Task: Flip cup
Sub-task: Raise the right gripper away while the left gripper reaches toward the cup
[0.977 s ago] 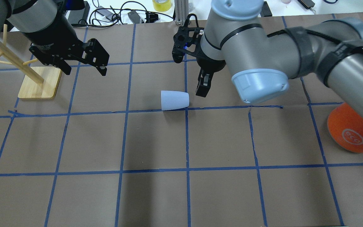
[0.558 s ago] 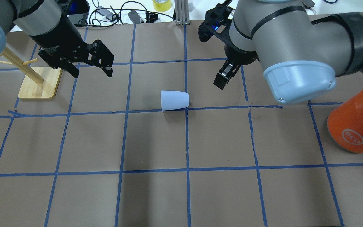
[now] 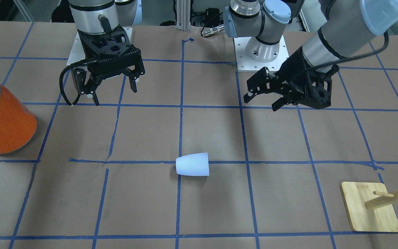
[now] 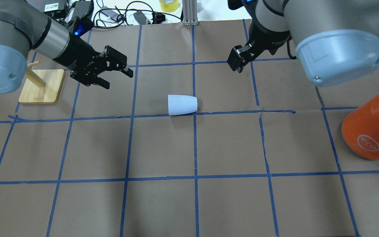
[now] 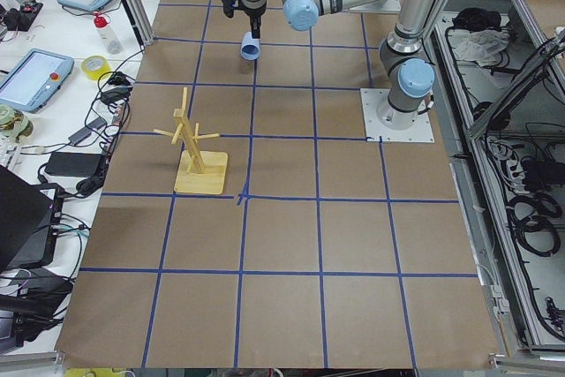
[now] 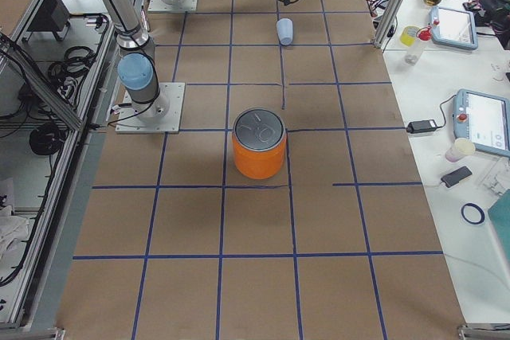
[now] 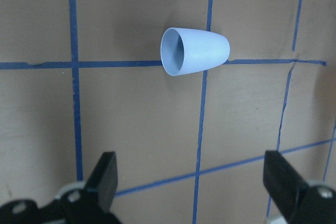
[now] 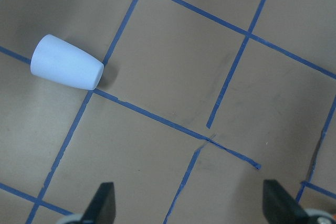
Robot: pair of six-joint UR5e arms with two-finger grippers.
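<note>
The cup [image 4: 182, 104] is a small pale blue-white tumbler lying on its side on the brown table, its open mouth toward my left side. It also shows in the front view [image 3: 192, 164], the left wrist view [image 7: 194, 52] and the right wrist view [image 8: 65, 62]. My left gripper [image 4: 117, 79] is open and empty, left of the cup and apart from it; in the front view [image 3: 261, 103] it hangs above the table. My right gripper [image 4: 237, 64] is open and empty, behind and to the right of the cup [image 3: 114, 95].
A large orange can [image 4: 368, 131] with a silver top stands on the right part of the table. A wooden peg rack on a square base [image 4: 41, 86] stands at the left, out beyond my left gripper. Cables and tools lie beyond the table's far edge.
My right gripper has drawn back from beside the cup, away and to the right. My left gripper has moved right toward the cup and turned. The cup has not moved.
</note>
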